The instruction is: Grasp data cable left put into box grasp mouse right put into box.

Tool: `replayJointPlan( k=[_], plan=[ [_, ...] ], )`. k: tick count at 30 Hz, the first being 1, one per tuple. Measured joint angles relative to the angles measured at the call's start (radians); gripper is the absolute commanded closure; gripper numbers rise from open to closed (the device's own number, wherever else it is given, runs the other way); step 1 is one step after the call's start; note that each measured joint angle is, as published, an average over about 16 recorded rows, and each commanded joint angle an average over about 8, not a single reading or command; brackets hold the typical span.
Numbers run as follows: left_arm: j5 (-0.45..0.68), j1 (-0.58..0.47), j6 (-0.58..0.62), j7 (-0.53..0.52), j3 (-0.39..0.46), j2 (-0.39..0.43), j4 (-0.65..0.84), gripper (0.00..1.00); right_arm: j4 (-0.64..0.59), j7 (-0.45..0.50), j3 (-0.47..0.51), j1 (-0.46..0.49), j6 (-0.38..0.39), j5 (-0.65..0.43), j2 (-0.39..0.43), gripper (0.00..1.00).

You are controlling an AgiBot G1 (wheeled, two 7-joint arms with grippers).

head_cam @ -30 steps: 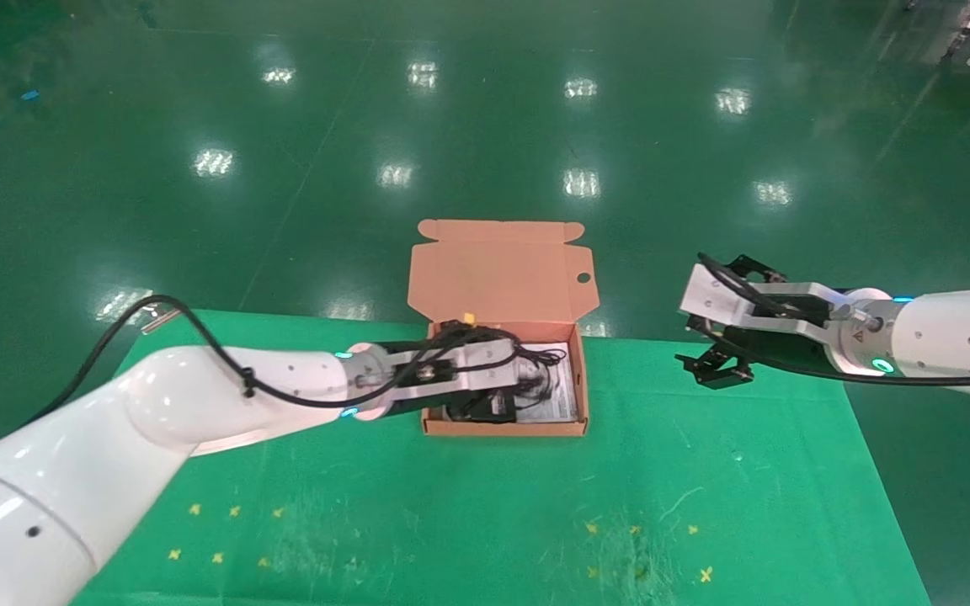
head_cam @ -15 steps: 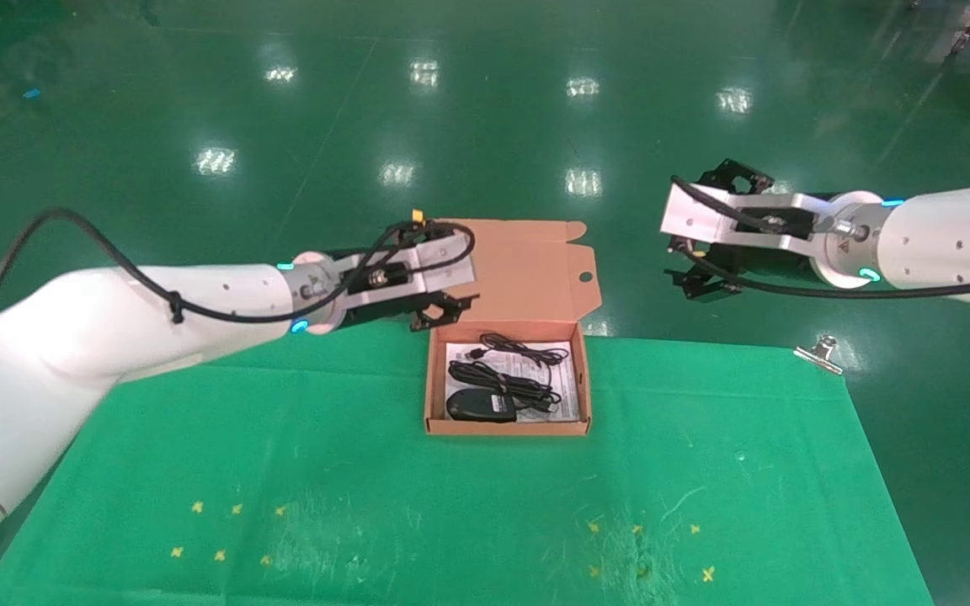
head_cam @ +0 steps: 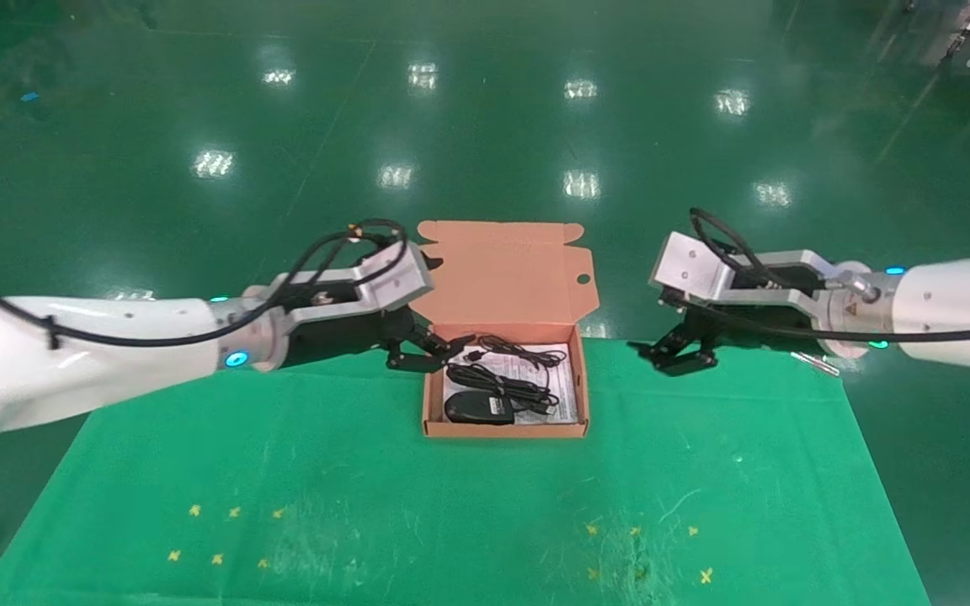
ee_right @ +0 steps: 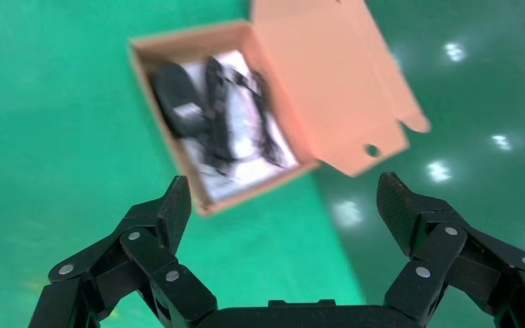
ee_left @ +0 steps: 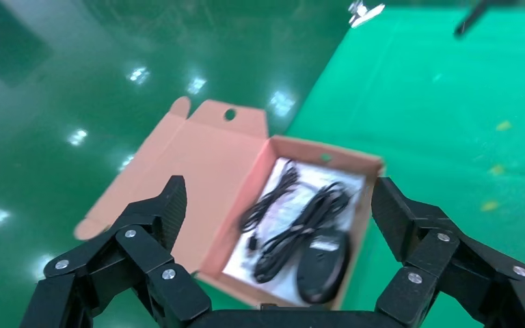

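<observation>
1. Head view: both arms hang over the green worktop w/ the box between them. Left tool hovers well above the box's back-left corner, jaws spread wide, nothing held. Right tool is well apart on the box's other side, also spread wide & empty. Mouse lies in the box's front part, on the left tool's side; data cable lies bundled just behind it on a white sheet. Lid lies open at the back. Both items look packed, so the task reads as near done.

2. Left wrist view: left tool's fingers frame the box from above, wide apart, gripping nothing. Data cable & mouse lie inside, ahead of & below the tool.

3. Right wrist view: right tool's fingers open wide, empty; box lies ahead of it, mouse & data cable inside.

4. Handling, as a judgement: cable is light, limp, loops likely to spill or snag, so best pinched across the bundle's middle. Mouse is light, rigid, smooth-shelled, prob. slippery; grip across its sides, mind the trailing cord. Cardboard box is light & may slide if nudged.
</observation>
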Motion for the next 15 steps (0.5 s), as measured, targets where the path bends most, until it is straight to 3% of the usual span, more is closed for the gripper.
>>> replayJointPlan(
  k=[15],
  plan=[
    [-0.145, 0.085, 0.156, -0.044, -0.111, -0.109, -0.094, 0.0, 0.042, -0.046, 0.159, -0.123, -0.14, 0.194, 0.047, 0.0]
  ],
)
